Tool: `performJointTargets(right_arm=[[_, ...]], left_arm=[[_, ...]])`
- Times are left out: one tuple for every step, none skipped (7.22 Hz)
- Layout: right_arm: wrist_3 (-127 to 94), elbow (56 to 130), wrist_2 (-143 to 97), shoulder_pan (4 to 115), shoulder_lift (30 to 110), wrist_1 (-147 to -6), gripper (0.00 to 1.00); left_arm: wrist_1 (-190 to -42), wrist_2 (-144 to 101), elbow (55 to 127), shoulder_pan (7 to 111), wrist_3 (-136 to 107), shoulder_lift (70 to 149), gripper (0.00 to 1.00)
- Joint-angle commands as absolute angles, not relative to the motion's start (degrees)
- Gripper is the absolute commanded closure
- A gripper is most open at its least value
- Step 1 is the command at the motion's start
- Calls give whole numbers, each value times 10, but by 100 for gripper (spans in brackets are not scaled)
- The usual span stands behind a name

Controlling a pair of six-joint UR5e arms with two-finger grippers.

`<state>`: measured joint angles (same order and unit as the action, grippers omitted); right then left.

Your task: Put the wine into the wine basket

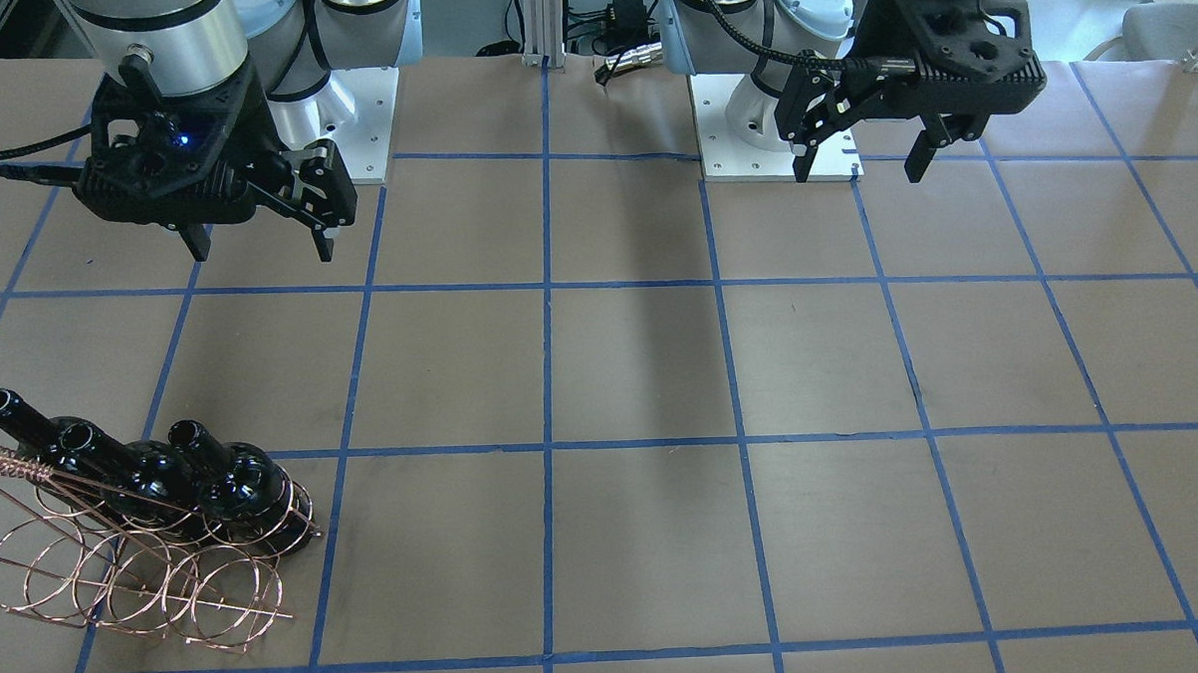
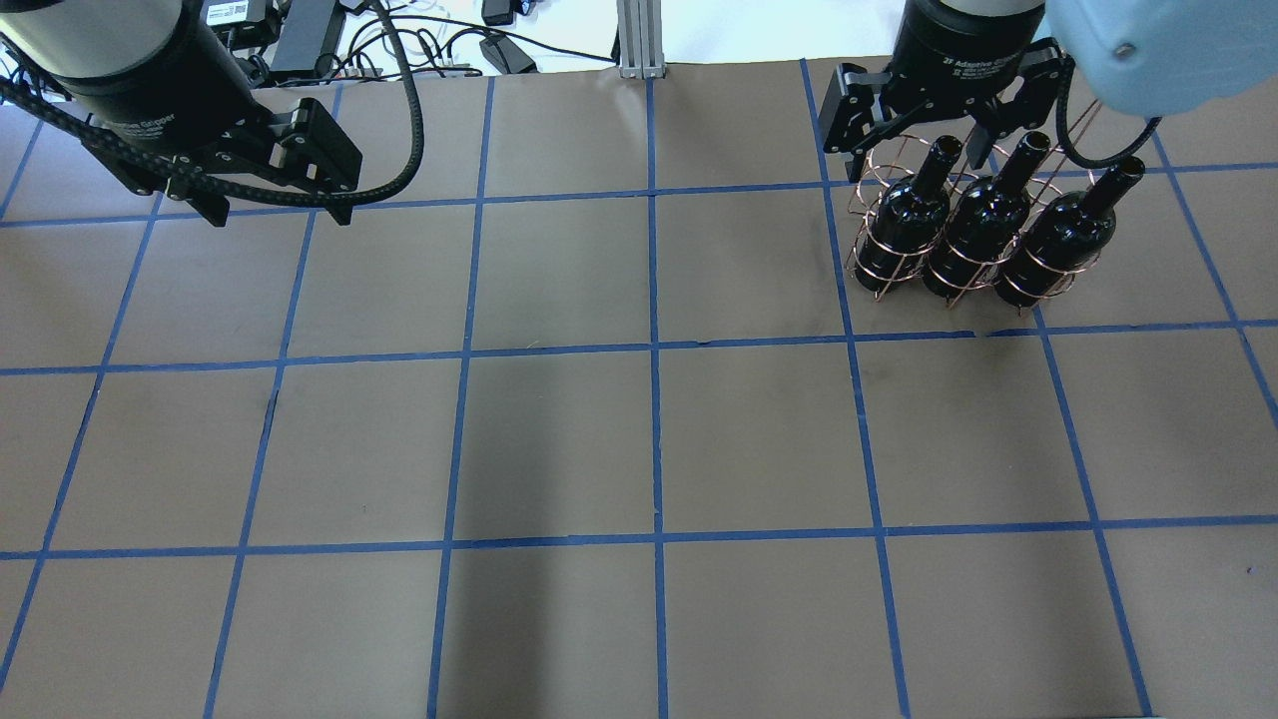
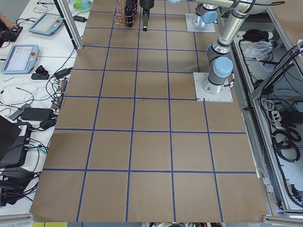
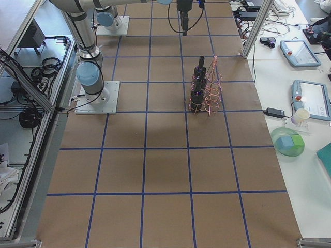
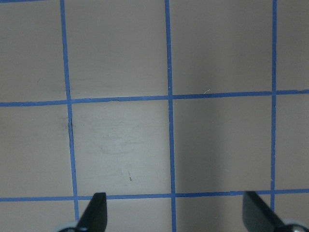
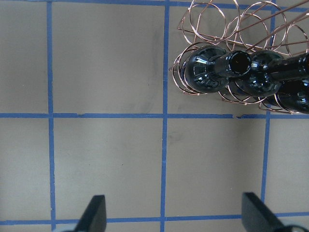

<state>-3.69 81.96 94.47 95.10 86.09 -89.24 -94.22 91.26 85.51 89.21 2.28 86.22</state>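
Observation:
Three look-alike dark glass wine bottles [image 2: 907, 215] [image 2: 983, 225] [image 2: 1063, 235] stand upright side by side in one row of rings of the copper wire wine basket [image 1: 219, 589]. The basket's other row of rings is empty. My right gripper [image 2: 909, 148] is open and empty, raised above and behind the bottles; its wrist view shows the nearest bottle [image 6: 207, 72] at the upper right. My left gripper [image 2: 280, 216] is open and empty over bare table on the far side, its fingertips [image 5: 96, 212] above blue grid lines.
The table is brown paper with a blue tape grid [image 2: 654, 350]. The arm bases [image 1: 777, 151] stand at the robot's edge. Tablets and cables [image 4: 305, 98] lie on side benches beyond the table.

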Motion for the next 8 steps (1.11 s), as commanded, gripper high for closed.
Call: performJointTargets(right_arm=[[-32, 821, 947, 947, 865, -888, 0], [-29, 821, 944, 945, 866, -885, 0], [-2, 821, 940, 943, 866, -887, 0], [9, 821, 940, 937, 867, -887, 0], [10, 821, 938, 933, 867, -885, 0], [31, 821, 924, 926, 867, -886, 0], [39, 821, 915, 921, 867, -889, 0], [40, 822, 917, 921, 874, -885, 0]], left_arm=[[-942, 914, 855, 892, 23, 862, 0], [-942, 913, 855, 891, 23, 862, 0], [-942, 912, 855, 892, 23, 862, 0], [-942, 912, 855, 892, 23, 862, 0], [-942, 912, 855, 892, 23, 862, 0], [-942, 912, 855, 892, 23, 862, 0], [-942, 911, 855, 892, 23, 862, 0], [-942, 911, 855, 892, 23, 862, 0]])
